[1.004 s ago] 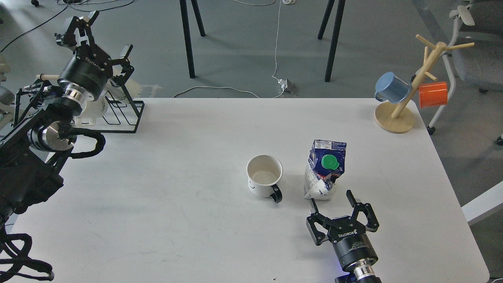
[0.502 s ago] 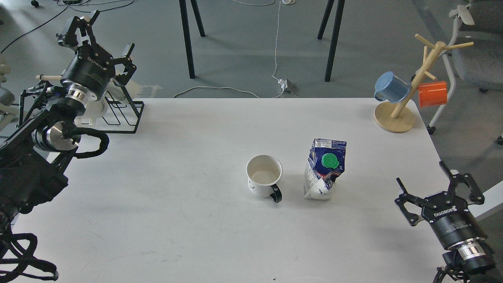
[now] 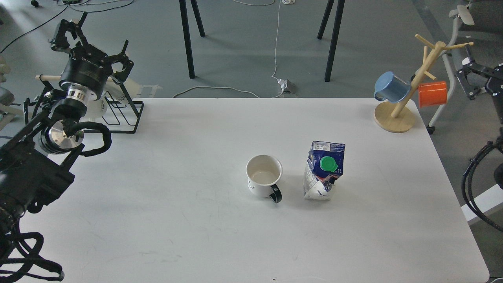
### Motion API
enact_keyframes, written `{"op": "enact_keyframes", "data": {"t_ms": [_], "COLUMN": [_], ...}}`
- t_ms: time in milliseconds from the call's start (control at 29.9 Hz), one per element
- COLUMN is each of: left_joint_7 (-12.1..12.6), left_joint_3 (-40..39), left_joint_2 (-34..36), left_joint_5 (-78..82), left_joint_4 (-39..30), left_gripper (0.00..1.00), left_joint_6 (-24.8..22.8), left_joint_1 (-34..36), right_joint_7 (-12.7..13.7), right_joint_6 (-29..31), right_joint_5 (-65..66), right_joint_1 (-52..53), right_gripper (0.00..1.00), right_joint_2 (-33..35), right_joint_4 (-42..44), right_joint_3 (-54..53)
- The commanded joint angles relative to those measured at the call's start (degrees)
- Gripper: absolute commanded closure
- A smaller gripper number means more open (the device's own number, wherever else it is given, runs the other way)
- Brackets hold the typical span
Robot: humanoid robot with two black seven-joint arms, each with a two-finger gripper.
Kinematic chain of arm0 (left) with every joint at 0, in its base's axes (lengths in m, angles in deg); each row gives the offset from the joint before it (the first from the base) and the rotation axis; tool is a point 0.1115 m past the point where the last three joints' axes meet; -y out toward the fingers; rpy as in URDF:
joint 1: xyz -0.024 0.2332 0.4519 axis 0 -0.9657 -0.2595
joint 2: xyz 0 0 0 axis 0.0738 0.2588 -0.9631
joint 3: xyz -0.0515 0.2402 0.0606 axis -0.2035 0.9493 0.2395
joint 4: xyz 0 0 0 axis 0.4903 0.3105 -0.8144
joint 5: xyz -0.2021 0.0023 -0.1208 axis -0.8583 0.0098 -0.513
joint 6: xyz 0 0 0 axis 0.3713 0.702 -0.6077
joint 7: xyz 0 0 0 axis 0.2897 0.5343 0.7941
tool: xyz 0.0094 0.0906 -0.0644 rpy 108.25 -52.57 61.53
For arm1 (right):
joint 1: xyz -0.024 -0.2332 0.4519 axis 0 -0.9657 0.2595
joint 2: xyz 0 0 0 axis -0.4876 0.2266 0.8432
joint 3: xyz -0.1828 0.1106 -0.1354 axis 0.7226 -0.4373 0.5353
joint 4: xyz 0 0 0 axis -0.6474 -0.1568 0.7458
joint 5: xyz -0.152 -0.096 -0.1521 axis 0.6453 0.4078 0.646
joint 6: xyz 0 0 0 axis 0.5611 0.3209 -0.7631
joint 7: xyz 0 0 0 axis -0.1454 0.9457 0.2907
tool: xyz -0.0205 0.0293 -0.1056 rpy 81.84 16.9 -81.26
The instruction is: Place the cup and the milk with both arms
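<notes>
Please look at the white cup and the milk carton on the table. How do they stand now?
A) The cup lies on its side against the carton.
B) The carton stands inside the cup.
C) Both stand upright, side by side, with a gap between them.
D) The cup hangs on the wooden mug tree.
C: the white cup stands upright with its opening upward, and the milk carton stands upright to its right, with bare table between them.
</notes>
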Motion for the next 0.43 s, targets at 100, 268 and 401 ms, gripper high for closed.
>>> {"op": "enact_keyframes", "data": {"t_ms": [100, 268, 401], "left_joint_7": [2.2, 2.2, 2.2], "left_joint_3": [0.0, 0.0, 0.0], "left_joint_2": [-0.2, -0.2, -0.1], "left_joint_5": [-0.3, -0.4, -1.2], "left_joint_4": [0.2, 0.3, 0.3], "left_gripper": [0.01, 0.01, 0.01], "left_joint_6": [0.1, 0.1, 0.2], "left_joint_1": [0.0, 0.1, 0.1], "right_joint_7": [1.6, 1.6, 1.6], "right_joint_6": [0.0, 0.0, 0.0], "right_joint_5": [-1.2, -0.8, -0.8], "right_joint_1": [13.9, 17.9, 18.3], "right_gripper": [0.01, 0.01, 0.01], "right_joint_2": [-7.7, -11.0, -11.1], "right_joint_4": [14.6, 20.4, 20.2], "right_joint_3": [5.5, 5.9, 5.9]}}
